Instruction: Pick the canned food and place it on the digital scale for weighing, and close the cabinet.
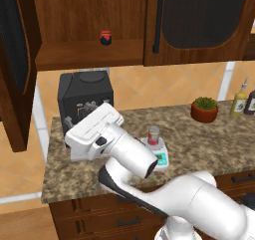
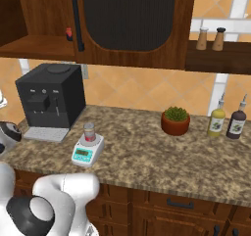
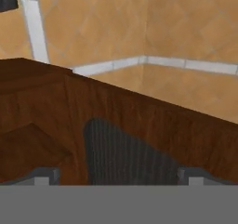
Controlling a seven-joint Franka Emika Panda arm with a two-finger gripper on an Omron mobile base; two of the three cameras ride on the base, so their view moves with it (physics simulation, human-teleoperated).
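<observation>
Small upright silvery tin with a red label band (image 1: 154,135) is sitting on the round platter of the little white digital scale with the greenish display (image 1: 160,156), out on the speckled granite worktop (image 1: 214,139), so the weighing part looks done; same read from the right base view, tin (image 2: 89,131) centred on the scale (image 2: 87,150). What's left is the big dark brown wooden wall cabinet with arched mesh door panels (image 1: 199,20): its left door (image 1: 17,64) hangs wide open, swung out past the worktop's left end, while the right door is shut flat. That explains the arm's pose: it is folded low and turned left, and the hand view looks at the bottom edge and black mesh panel of that open door (image 3: 125,158) against tan wall tiles. Hand (image 3: 118,175) is spread fully wide with nothing between the fingertips (image 3: 44,175), empty; my read is it's lining up to push the door, not grip it. Nearby: black coffee machine (image 1: 84,97) just left of the scale, directly behind the forearm. A squat dark jar with a red lid (image 1: 105,37) stands on the open cabinet shelf, set back, so it shouldn't foul the door. Terracotta pot with a green plant (image 1: 204,109) and two sauce bottles (image 1: 240,100) are well off to the right, no issue. Main risk: the elbow clipping the coffee machine or scale on the swing.
</observation>
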